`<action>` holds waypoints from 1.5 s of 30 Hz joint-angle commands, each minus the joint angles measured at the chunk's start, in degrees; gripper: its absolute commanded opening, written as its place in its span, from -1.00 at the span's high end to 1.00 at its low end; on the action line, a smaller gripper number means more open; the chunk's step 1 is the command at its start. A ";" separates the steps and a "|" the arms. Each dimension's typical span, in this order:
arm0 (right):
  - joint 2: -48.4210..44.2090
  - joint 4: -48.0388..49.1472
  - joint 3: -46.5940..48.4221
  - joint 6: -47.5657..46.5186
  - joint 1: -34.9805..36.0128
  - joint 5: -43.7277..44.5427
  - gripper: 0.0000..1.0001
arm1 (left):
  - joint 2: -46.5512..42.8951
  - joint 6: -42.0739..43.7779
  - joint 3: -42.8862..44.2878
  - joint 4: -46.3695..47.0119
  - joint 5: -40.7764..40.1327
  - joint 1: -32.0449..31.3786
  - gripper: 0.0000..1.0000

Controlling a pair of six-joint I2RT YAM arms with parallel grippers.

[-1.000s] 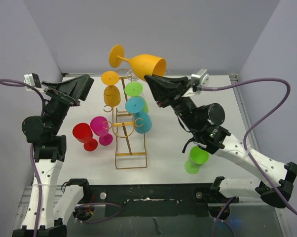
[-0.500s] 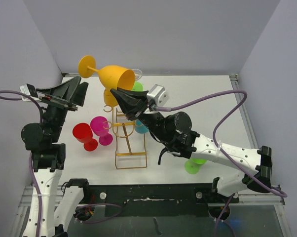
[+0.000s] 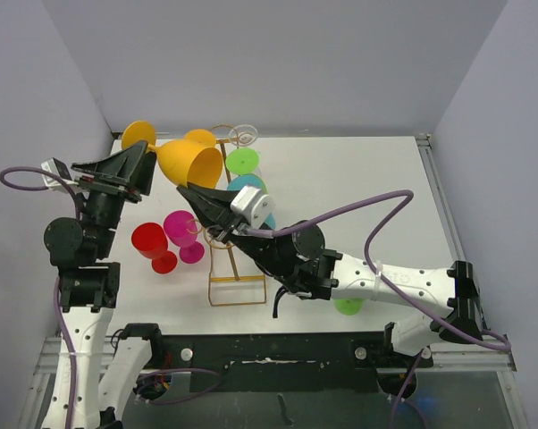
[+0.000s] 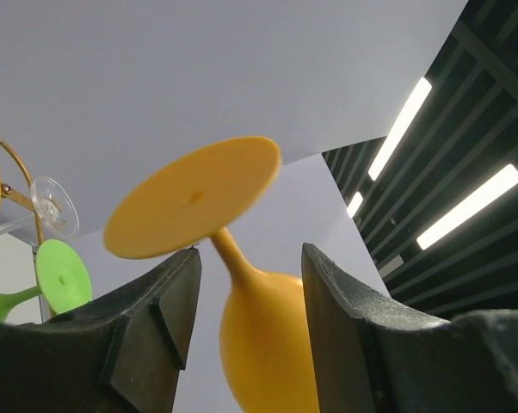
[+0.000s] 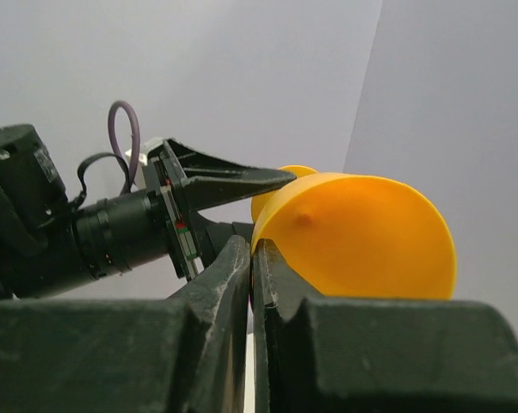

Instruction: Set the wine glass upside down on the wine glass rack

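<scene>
My right gripper (image 3: 195, 191) (image 5: 252, 245) is shut on the rim of an orange wine glass (image 3: 190, 163) (image 5: 362, 232) and holds it on its side in the air, foot (image 3: 137, 134) pointing left. My left gripper (image 3: 144, 166) (image 4: 250, 258) is open, and the glass stem (image 4: 227, 258) shows between its fingers, with the foot (image 4: 194, 196) just above them. I cannot tell whether they touch. The gold wire wine glass rack (image 3: 238, 279) stands mid-table behind the glass, and its curved top (image 4: 18, 176) shows in the left wrist view.
Orange (image 3: 200, 138), green (image 3: 242, 161), teal (image 3: 249, 184) and clear (image 3: 242, 134) glasses hang on the rack. A pink glass (image 3: 181, 228) and a red glass (image 3: 150, 241) stand left of it. A green glass (image 3: 349, 306) stands under my right arm.
My right arm has swung left and lower, carrying the orange glass from above the rack's far end to my left gripper. The left gripper has tilted slightly.
</scene>
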 commanded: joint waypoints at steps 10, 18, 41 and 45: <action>0.87 1.23 2.68 -2.88 0.91 -0.75 1.00 | -0.98 -1.98 -0.83 3.64 -0.42 0.12 0.44; 1.04 1.92 2.60 -2.96 0.92 -1.81 1.00 | -0.72 -3.18 -1.16 4.00 0.14 0.14 0.33; -0.27 1.73 -0.74 -1.83 0.85 -4.89 1.00 | -1.23 -10.87 -3.47 8.98 0.23 0.18 0.70; -0.30 1.38 -1.00 -1.85 0.90 -5.50 1.00 | -1.02 -12.30 -3.79 10.47 0.80 0.18 0.66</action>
